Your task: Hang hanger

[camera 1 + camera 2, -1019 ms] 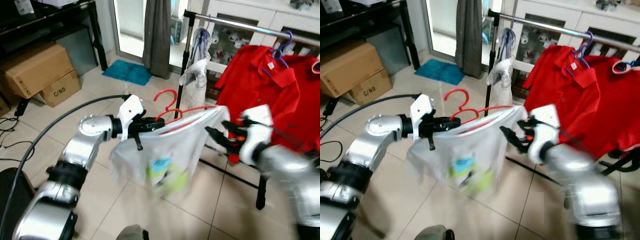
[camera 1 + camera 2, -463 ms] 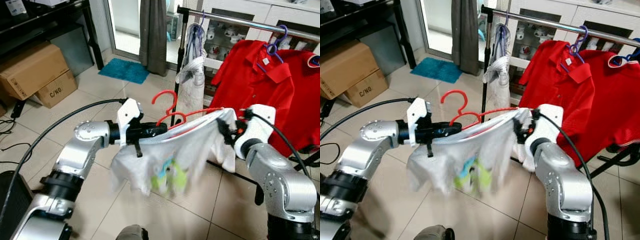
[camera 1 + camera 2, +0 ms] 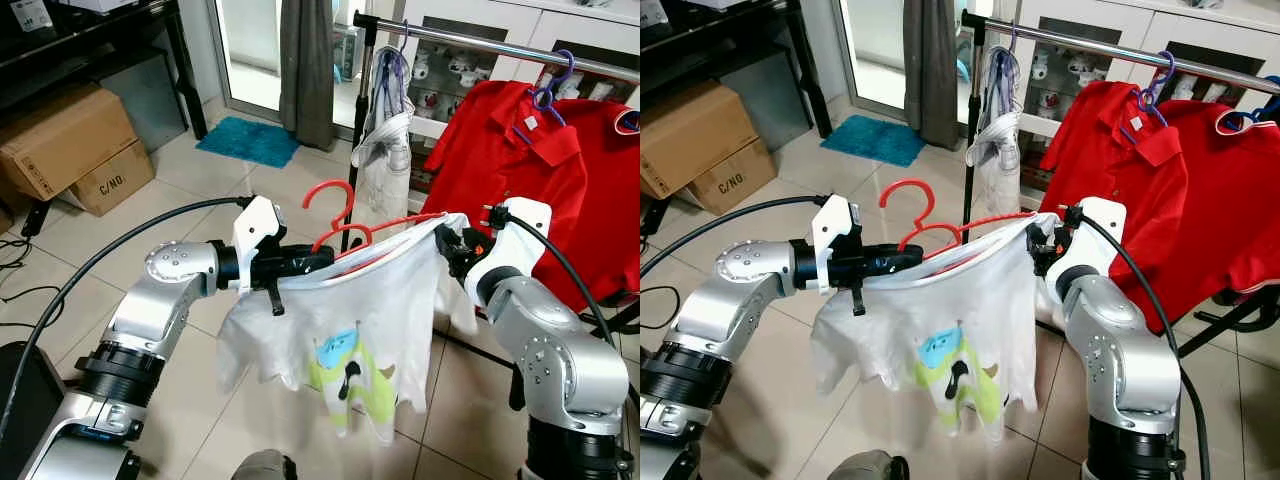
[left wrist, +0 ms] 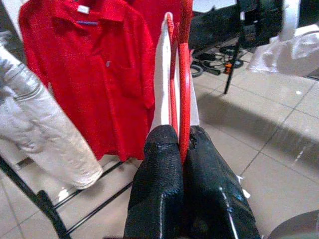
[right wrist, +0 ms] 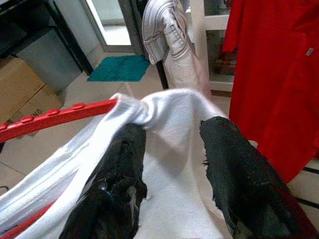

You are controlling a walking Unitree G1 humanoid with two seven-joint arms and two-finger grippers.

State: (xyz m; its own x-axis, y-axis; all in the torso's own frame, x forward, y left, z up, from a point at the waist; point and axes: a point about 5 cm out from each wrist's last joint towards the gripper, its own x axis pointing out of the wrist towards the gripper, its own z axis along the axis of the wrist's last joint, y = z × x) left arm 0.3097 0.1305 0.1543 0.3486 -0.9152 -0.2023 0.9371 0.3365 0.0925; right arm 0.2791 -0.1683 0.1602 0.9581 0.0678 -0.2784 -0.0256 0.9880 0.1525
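Note:
A red plastic hanger point(image 3: 335, 200) carries a white T-shirt point(image 3: 350, 330) with a blue and green print. My left gripper point(image 3: 320, 262) is shut on the hanger's left arm; the left wrist view has the black fingers point(image 4: 159, 199) pinching the red bar point(image 4: 185, 74). At the hanger's right end my right gripper point(image 3: 448, 245) stands open, its fingers point(image 5: 227, 169) straddling the shirt's shoulder point(image 5: 169, 114). The hanger is held level, below and in front of the metal clothes rail point(image 3: 480, 42).
Two red shirts point(image 3: 510, 170) hang on the rail from purple hangers, and a pale garment point(image 3: 385, 150) hangs by the rack's upright post. Cardboard boxes point(image 3: 70, 140) stand at the left, a teal mat point(image 3: 250, 142) lies by the door, and a black cable point(image 3: 120, 240) arcs over my left arm.
My right gripper has moved right and forward to the hanger's right end. The swinging shirt has settled and now hangs straight down. The left gripper has kept its hold.

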